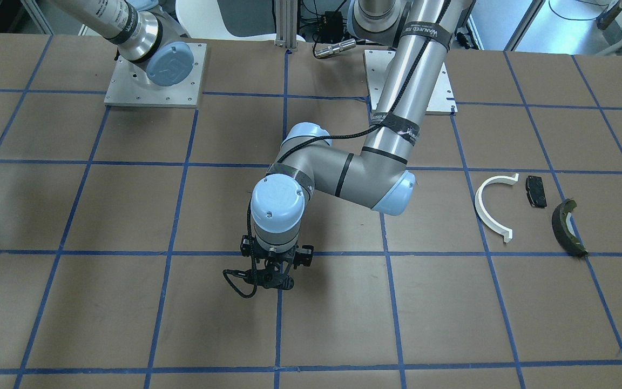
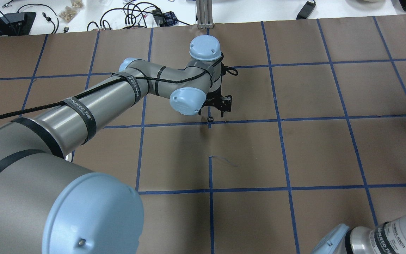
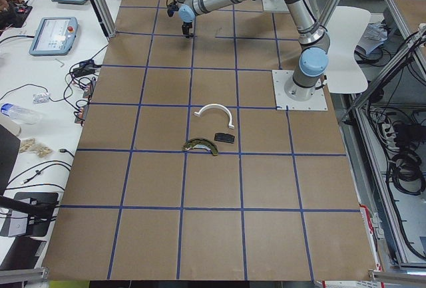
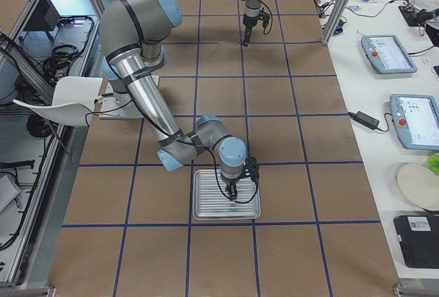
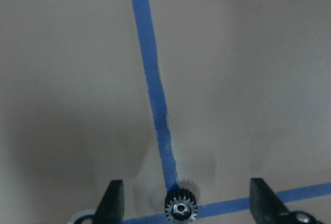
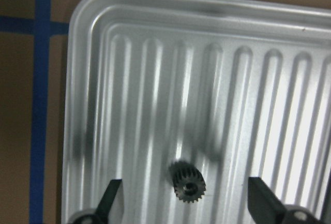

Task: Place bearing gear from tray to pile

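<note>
overhead exterior | brown table (image 2: 323, 151), blue tape grid (image 2: 278, 120) | gear (image 2: 209, 119) at crossing

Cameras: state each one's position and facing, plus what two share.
Front-facing: across table, facing robot; left gripper, pile.
Overhead: behind shoulders, forward-down; left arm.
Exterior left: table's left end; left arm, pile.
Exterior right: right end; right gripper over tray.
Left wrist: straight down; open fingers, gear on tape.
Right wrist: into tray; tray gear.
Shared: overhead, left wrist: gear on tape.
</note>
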